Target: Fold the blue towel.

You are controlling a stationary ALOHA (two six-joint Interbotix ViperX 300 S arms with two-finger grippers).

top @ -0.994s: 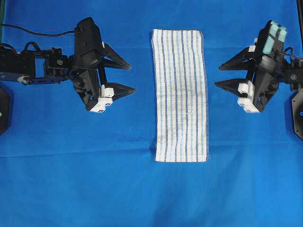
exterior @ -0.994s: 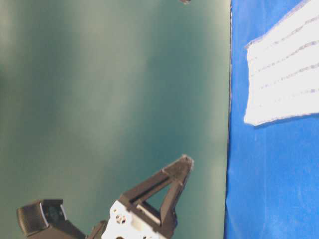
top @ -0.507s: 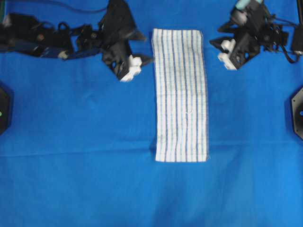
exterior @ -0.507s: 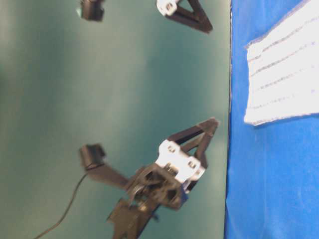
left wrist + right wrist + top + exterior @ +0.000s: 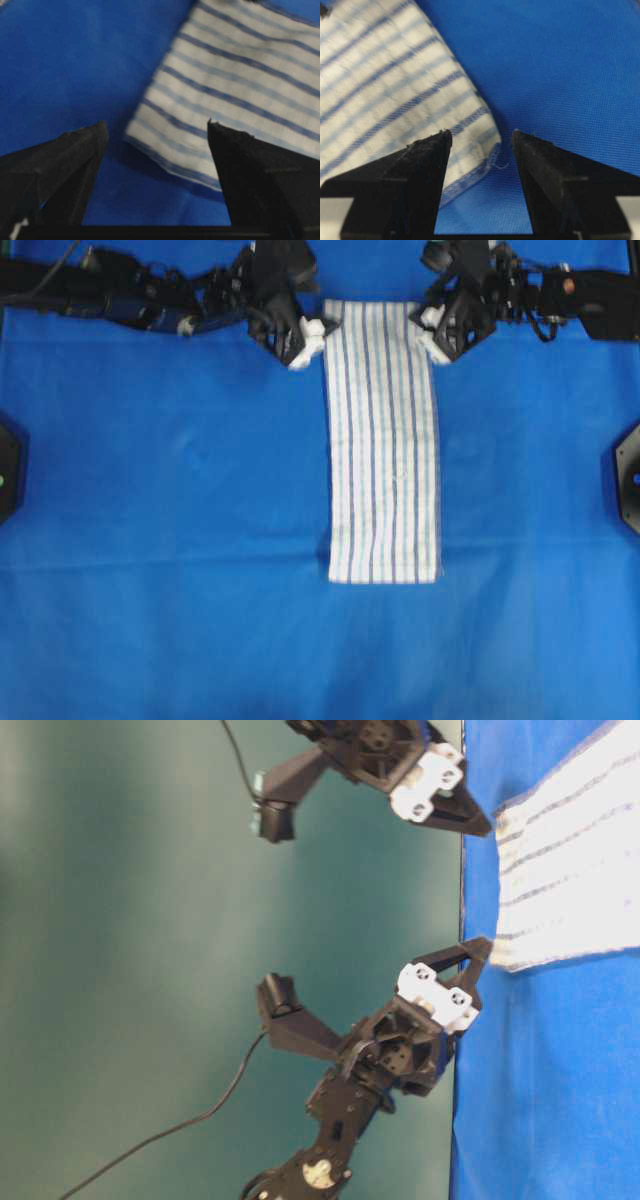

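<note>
The rectangular white cloth towel with thin dark-blue and light-blue stripes [image 5: 383,440] lies flat and lengthwise at the centre of the plain blue table covering [image 5: 160,540]. My left gripper [image 5: 312,335] sits at its far-left corner, my right gripper [image 5: 428,332] at its far-right corner. Both sets of jaws are spread, pinching nothing.

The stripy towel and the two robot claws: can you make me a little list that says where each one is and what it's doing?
towel: white, blue-striped towel lies flat and unfolded on the blue table cover, long way up the overhead view
left claw: left gripper open, at the towel's far left corner
right claw: right gripper open, at the far right corner
holding anything: no, neither has closed on the towel
folding done: not yet
</note>
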